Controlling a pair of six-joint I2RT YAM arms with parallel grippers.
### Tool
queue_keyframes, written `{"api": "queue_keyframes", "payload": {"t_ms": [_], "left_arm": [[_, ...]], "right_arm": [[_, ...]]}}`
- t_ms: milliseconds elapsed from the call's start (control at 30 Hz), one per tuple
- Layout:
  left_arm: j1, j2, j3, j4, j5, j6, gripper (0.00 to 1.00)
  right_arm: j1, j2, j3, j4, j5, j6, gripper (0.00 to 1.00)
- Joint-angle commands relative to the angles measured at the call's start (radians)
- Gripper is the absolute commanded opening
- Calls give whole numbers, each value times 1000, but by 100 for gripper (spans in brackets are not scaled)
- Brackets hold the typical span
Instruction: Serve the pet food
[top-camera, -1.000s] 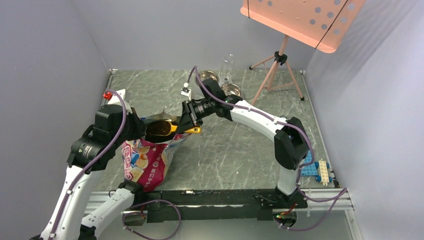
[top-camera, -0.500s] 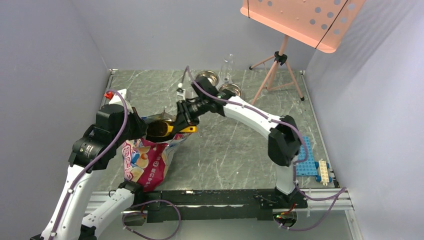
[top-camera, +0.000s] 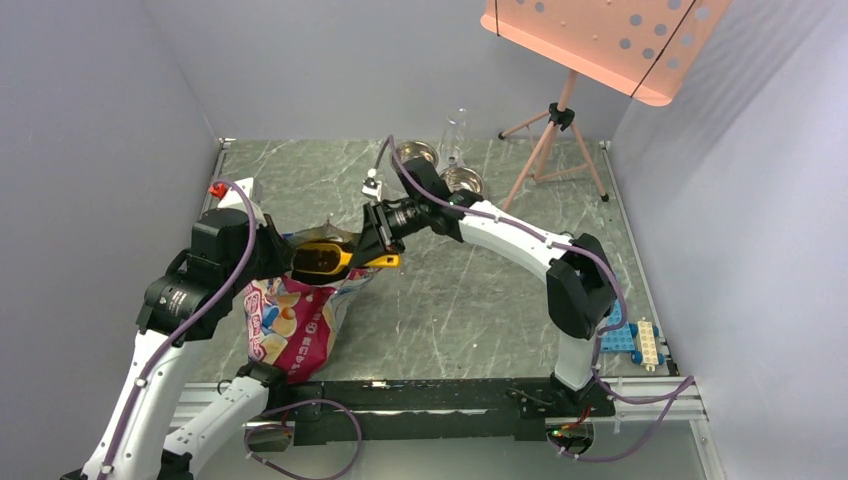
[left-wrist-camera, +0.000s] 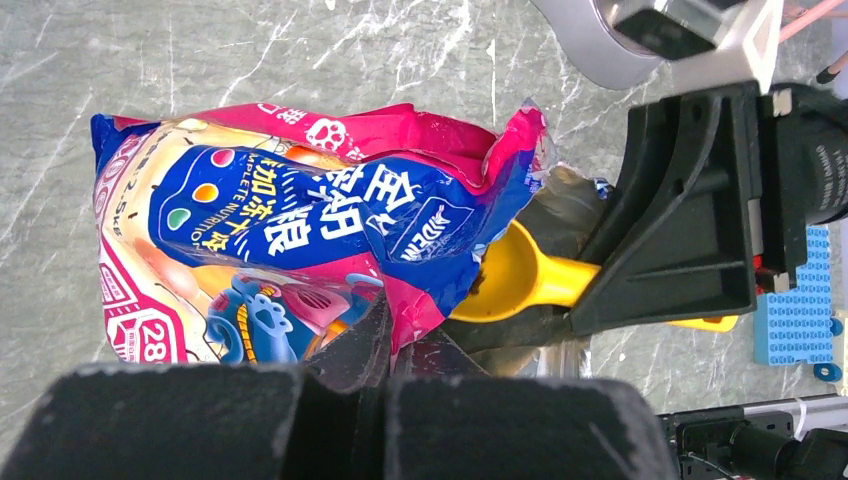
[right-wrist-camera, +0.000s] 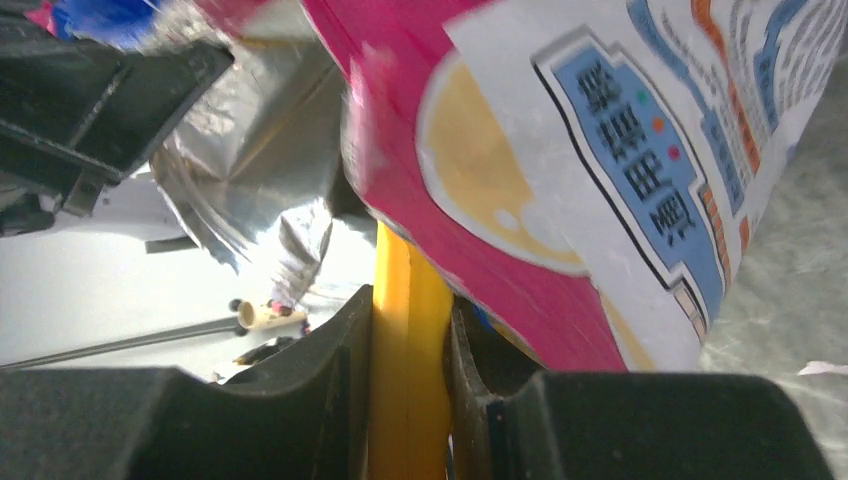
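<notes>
A pink, red and blue printed bag (top-camera: 295, 325) (left-wrist-camera: 300, 210) stands at the table's left. My left gripper (left-wrist-camera: 395, 340) (top-camera: 283, 256) is shut on the bag's upper edge and holds the mouth apart. The right gripper (right-wrist-camera: 408, 330) (top-camera: 366, 248) is shut on the handle of a yellow scoop (right-wrist-camera: 400, 270) (left-wrist-camera: 520, 280). The scoop's bowl sits in the bag's mouth. Dark-brown pet food (top-camera: 318, 258) shows in the bowl from above, and a few pellets (left-wrist-camera: 482, 285) lie at the bag's lip. The rest of the bag's inside is hidden.
Two metal bowls (top-camera: 417, 153) (top-camera: 462, 179) stand at the back centre beside a clear bottle (top-camera: 455, 135). A tripod (top-camera: 560, 120) carrying a pink perforated board stands back right. A blue brick plate (top-camera: 620, 330) and a white brick (top-camera: 647, 343) lie at the near right.
Half a second ago the right arm and scoop were shifted slightly left and back; they are now about where they were a second ago. The left arm and bag have held still.
</notes>
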Motion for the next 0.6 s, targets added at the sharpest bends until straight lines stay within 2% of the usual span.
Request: {"api": "queue_keyframes", "payload": {"t_ms": [0,100,233,400,500,567], "left_arm": [[-4,-9,37,64,56,12,0],[-3,-19,34,68,56,18,0],[-4,-51,6,93,47,35,0],[-4,-80,-3,95,40,47,0],[-4,-101,-15,116,28,48,0],[-4,-109,-10,135,27,55,0]], "right_arm": [[-36,-97,-166,398,-127,217,0],[-39,-101,-184,418,-139,224,0],[-53,-139,-278,651,-164,368,0],[-66,-152,-332,744,-138,415,0],[-48,-71,-282,929,-163,569,0],[-58,-91,-336,1046,-171,634,0]]}}
